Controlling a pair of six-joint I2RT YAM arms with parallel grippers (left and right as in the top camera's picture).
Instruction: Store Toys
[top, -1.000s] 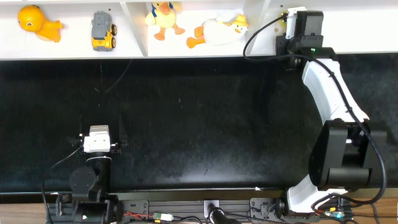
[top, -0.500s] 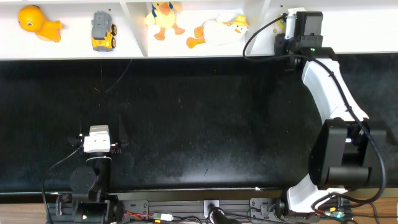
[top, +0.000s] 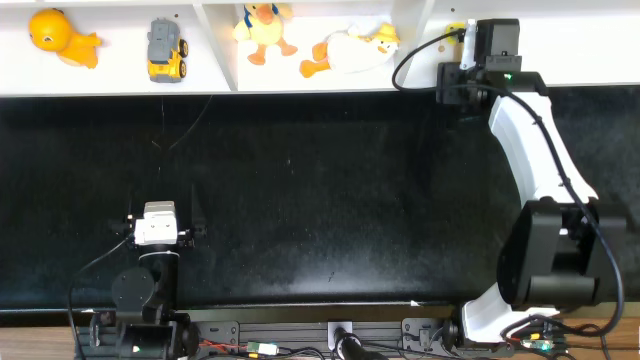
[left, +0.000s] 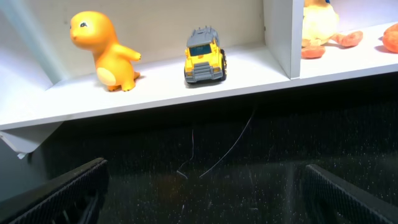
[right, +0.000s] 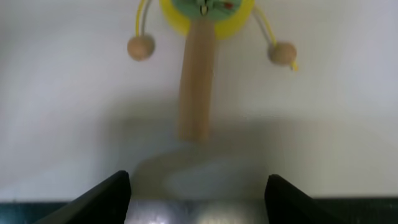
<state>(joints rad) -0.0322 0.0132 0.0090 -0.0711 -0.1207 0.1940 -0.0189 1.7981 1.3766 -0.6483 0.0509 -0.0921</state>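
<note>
The right gripper (right: 198, 182) hangs at the edge of the white shelf (right: 348, 124), its two dark fingers spread wide and grasping nothing. Straight ahead of it, apart from both fingers, lies the rattle drum (right: 196, 81), flat on the shelf floor. Its wooden handle points back toward the gap between the fingers and its yellow head lies at the far end. Two wooden beads on yellow strings lie spread to either side of the head, one ahead of each finger. The handle's near end stops short of the fingertips, with bare shelf between. From above, the right arm reaches up the right side of the black tabletop (top: 320, 200) to the shelf's end compartment, where a sliver of the yellow toy shows just beside the wrist. The left gripper (left: 205, 183) rests low over the tabletop, well back from the shelf, with its fingers likewise parted and empty. Far ahead of it, in the shelf's compartments, stand an orange figure (left: 106, 53) and a yellow toy truck (left: 205, 56) side by side. Past a divider sits a plush duck (left: 320, 25), and beside it a second plush duck (top: 350, 50) lies on its side.
</note>
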